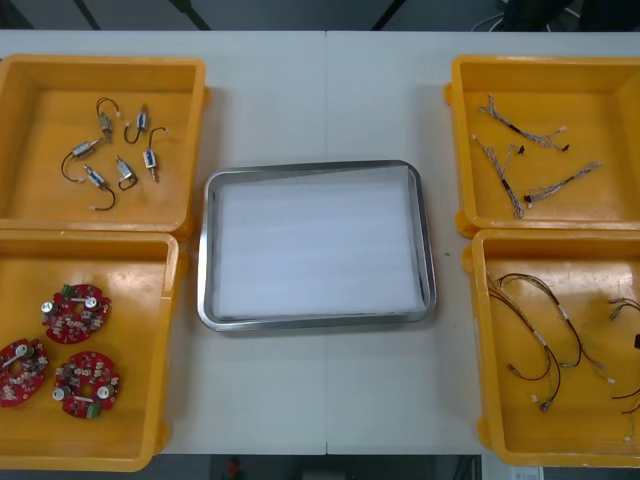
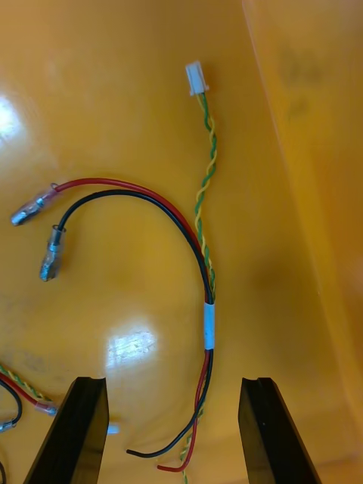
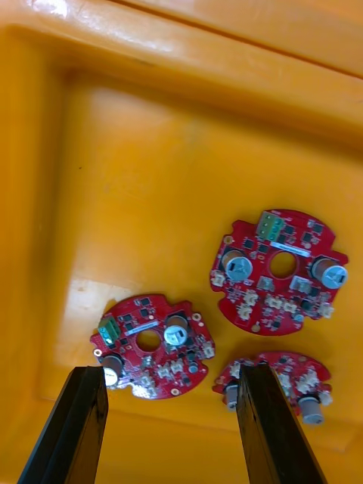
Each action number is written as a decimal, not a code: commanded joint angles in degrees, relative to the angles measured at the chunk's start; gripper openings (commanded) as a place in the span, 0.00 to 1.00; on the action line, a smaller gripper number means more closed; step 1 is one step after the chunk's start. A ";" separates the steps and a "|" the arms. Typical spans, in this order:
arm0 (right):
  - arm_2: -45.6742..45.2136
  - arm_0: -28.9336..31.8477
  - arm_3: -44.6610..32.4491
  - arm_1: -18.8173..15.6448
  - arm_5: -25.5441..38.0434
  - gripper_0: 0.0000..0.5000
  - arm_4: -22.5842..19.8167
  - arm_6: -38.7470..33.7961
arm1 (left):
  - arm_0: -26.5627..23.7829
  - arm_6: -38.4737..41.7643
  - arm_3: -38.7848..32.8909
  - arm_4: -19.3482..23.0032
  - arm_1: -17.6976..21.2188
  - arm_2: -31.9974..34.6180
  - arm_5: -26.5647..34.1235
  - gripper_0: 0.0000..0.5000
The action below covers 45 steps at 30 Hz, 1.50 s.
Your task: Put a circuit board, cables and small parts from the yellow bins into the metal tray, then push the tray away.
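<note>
The left pincer hangs wide open and empty over a round red circuit board in the near left yellow bin. The right pincer, equally open, hovers over a red-and-black cable. Lower squarely, fingers either side. The metal tray sits mid bench.

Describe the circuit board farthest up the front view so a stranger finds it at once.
Left of the metal tray, the front view's lower yellow bin holds three round red boards. Take the circuit board nearest the upper bin of small metal parts; the other two lie side by side beyond it.
</note>
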 commanded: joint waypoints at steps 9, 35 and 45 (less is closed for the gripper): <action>4.13 -0.63 5.12 -2.49 -4.59 1.00 0.89 4.01 | 1.12 -4.34 1.37 -6.76 -1.43 -7.51 -6.12 1.00; 7.91 -1.25 5.38 -2.49 -7.05 1.00 3.35 4.45 | 1.91 -3.11 7.78 -6.41 -1.61 -17.97 -18.07 1.00; 8.35 -1.51 5.29 -2.40 -7.05 0.06 3.09 4.01 | 2.44 -2.32 7.78 -6.41 -1.61 -18.93 -18.07 1.00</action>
